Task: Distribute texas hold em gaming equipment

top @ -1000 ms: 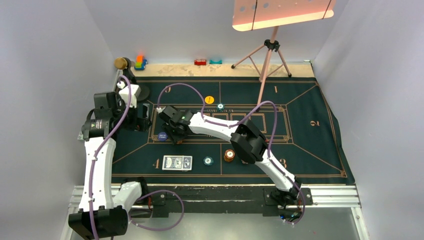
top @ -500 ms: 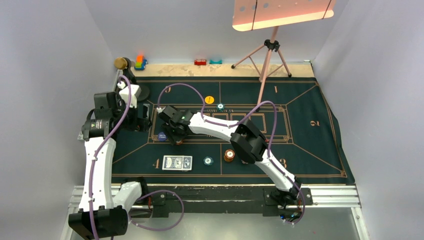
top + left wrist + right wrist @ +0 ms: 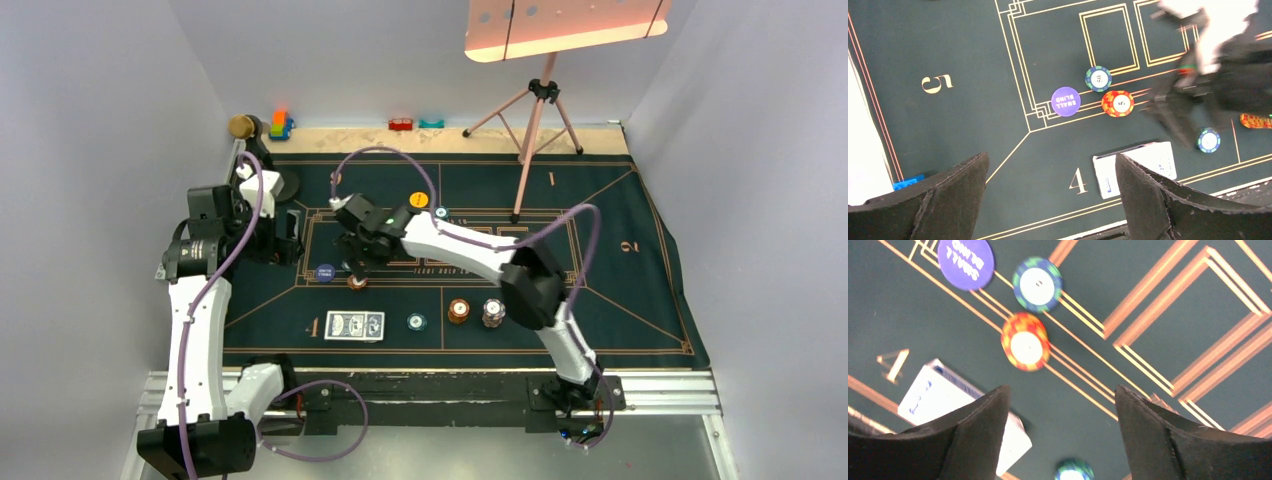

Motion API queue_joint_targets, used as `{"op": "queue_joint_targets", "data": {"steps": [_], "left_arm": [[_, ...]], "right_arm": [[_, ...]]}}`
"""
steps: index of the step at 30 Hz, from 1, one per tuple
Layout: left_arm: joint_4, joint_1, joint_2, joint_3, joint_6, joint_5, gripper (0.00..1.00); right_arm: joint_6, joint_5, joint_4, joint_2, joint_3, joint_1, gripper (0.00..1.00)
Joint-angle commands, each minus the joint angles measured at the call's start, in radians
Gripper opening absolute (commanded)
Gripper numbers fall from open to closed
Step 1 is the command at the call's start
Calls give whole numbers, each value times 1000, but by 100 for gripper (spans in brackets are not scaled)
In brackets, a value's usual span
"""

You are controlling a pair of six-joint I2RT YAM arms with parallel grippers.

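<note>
My right tool has just let go and lifted up, and its jaws are apart with nothing in them. The orange chip now lies flat on the felt mat, toward the mat's left edge, just beside the teal chip and the purple button. I think this chip is dealt out, and my left tool waits wide and empty.

Flat orange chip just beside teal chip and purple small-blind button, blue-backed cards face down nearby
</note>
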Motion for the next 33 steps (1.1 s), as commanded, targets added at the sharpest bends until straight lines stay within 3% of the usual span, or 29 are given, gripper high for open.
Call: {"op": "queue_joint_targets", "data": {"steps": [1,8,14,26,33], "left_arm": [[-24,10,-8,53,47,44,100],[-45,9,-26,47,90,50,100],[-57,8,-30,38,107,58,100],[-64,9,-23,40,107,68,100],[-63,9,-20,35,112,66,100]], "right_arm": [[-23,68,5,-299,-199,-31,86],[32,55,39,-597,-572,-42,93],[72,54,35,-707,-765,-47,95],[82,80,68,-704,-872,-59,96],[78,53,100,-678,-902,-74,83]]}}
